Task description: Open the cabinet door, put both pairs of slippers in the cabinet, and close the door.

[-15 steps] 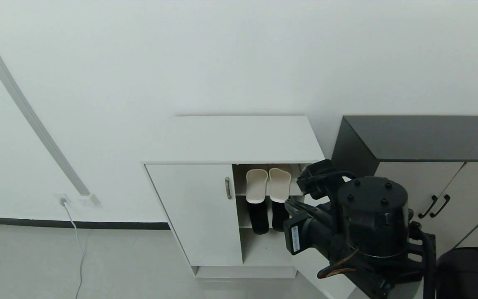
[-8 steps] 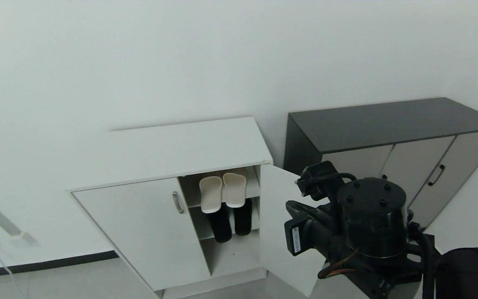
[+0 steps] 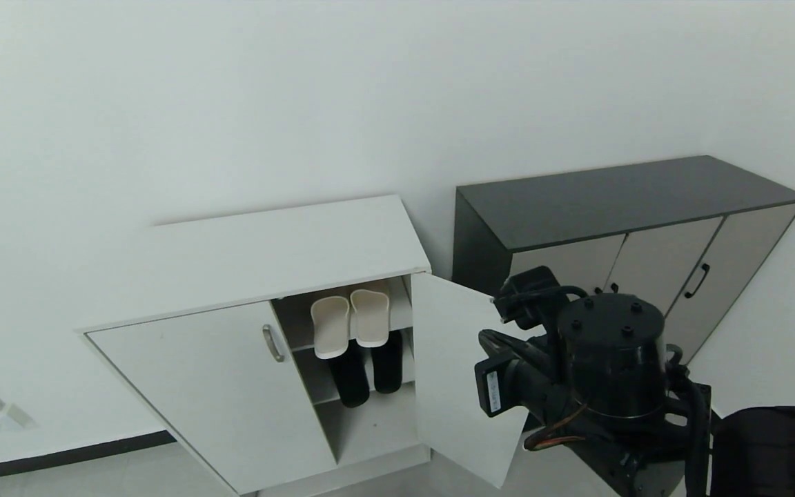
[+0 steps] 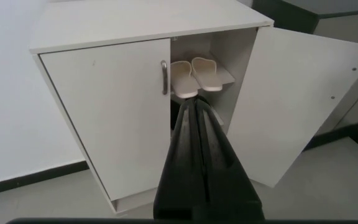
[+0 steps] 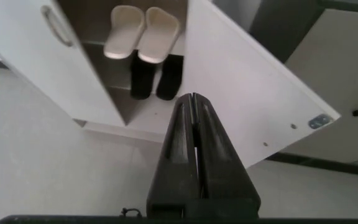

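Note:
The white cabinet stands against the wall, its left door closed and its right door swung open. A cream pair of slippers lies on the upper shelf, toes sticking out over its edge. A black pair sits on the shelf below. My left gripper is shut and empty, held in front of the opening, with the cream slippers beyond it. My right gripper is also shut and empty, close to the open door, facing the cream pair and black pair.
A dark-topped cabinet with grey doors stands just right of the white one, behind the open door. The closed left door carries a metal handle. Bare floor lies in front of the cabinet.
The head view has swung, so the whole picture has shifted left and the dark cabinet shows more fully. Slippers and door stand as before.

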### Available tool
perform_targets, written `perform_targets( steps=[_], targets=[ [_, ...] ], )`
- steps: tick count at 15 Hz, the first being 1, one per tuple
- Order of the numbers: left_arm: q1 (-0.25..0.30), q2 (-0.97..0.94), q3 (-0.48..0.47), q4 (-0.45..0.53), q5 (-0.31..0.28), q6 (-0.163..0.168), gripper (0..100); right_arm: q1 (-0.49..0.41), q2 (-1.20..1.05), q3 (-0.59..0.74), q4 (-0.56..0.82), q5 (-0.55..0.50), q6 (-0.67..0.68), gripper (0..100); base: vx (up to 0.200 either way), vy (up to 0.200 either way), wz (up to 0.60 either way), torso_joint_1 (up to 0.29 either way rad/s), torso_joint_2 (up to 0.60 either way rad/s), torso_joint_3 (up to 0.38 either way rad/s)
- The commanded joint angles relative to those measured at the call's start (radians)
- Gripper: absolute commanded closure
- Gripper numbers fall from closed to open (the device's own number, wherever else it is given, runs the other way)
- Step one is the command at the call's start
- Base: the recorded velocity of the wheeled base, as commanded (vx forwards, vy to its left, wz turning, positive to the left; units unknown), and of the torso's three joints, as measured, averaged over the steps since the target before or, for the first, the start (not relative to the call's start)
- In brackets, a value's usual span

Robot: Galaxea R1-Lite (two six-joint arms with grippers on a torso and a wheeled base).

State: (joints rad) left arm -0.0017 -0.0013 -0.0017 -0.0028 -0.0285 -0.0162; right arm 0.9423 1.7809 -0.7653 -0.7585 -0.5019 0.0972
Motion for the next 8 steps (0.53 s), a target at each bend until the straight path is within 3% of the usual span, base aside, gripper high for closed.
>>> perform_targets(
  steps=[1,7,8],
  targets=[
    [0.0,0.001,0.0,0.0,-0.001,-0.001,100,0.001,0.005,0.004,-0.001,0.0,-0.002,100,0.0,0.0,0.0,0.0,0.0,0.0],
    [0.0,0.001,0.0,0.0,-0.001,-0.002,100,-0.007,0.012,0.009,-0.001,0.0,-0.004,100,-0.2,0.0,0.0,0.0,0.0,0.002],
    [0.0,0.001,0.0,0.0,-0.001,-0.001,100,-0.016,0.025,0.008,-0.005,0.0,-0.004,100,0.0,0.0,0.0,0.0,0.0,0.0]
  ],
)
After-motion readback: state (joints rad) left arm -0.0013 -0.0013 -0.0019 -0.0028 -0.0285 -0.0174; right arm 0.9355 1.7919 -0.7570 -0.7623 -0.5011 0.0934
